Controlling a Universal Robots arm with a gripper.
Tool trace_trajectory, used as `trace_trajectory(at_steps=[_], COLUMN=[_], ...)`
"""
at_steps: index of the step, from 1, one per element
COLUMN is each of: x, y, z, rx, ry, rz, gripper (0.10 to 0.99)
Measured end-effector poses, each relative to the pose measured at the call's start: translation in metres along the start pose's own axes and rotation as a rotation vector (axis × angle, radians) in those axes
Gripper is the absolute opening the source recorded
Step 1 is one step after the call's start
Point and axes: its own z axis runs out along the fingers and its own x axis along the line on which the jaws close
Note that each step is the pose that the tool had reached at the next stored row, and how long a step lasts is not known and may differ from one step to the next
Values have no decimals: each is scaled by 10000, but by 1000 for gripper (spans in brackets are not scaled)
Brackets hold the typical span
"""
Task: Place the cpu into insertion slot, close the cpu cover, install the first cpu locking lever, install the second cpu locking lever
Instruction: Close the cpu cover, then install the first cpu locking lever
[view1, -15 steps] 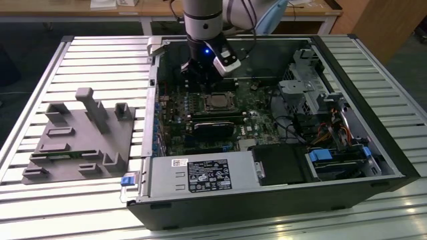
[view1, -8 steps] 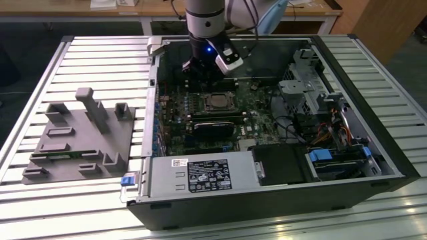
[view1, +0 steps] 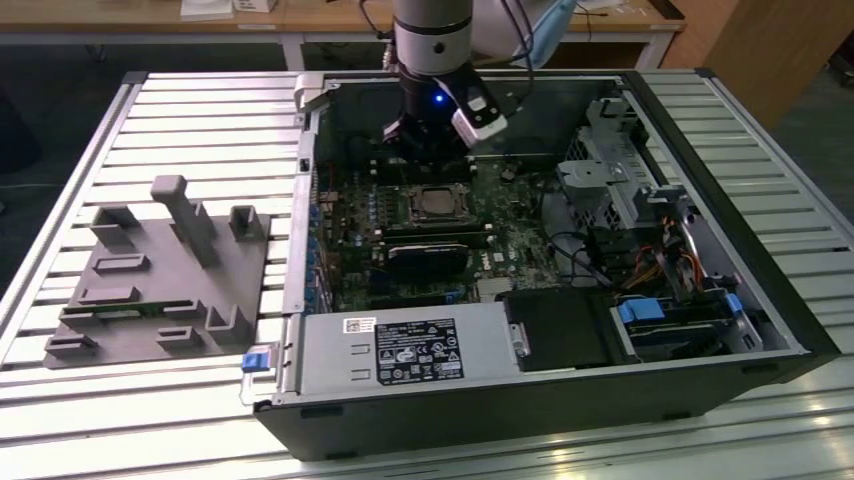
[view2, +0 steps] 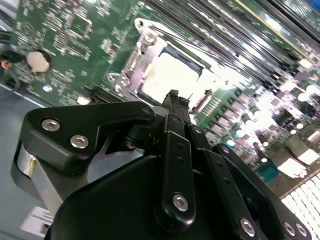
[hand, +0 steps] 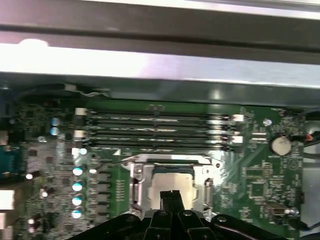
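The cpu, a pale metal square, lies flat in the insertion slot on the green board. The silvery cpu cover frames it and looks folded down over its edges. A thin metal rod runs along the socket side nearest the memory slots. In both wrist views my gripper hangs just above the cpu's near edge, its black fingers pressed together with nothing between them. In the second wrist view the gripper points at the cpu inside the cover. In the exterior view the gripper is inside the case, just behind the socket.
The open computer case lies on a slatted table. Long black memory slots run beside the socket. A memory module in its slot stands nearer the camera, with the power supply in front. A grey fixture stands at the exterior view's left.
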Motion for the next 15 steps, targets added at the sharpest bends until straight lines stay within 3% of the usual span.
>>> trace_trajectory(at_steps=[15], x=[-37], y=[0], z=[-35], rx=[0], ry=[0], rz=[2], gripper=[106])
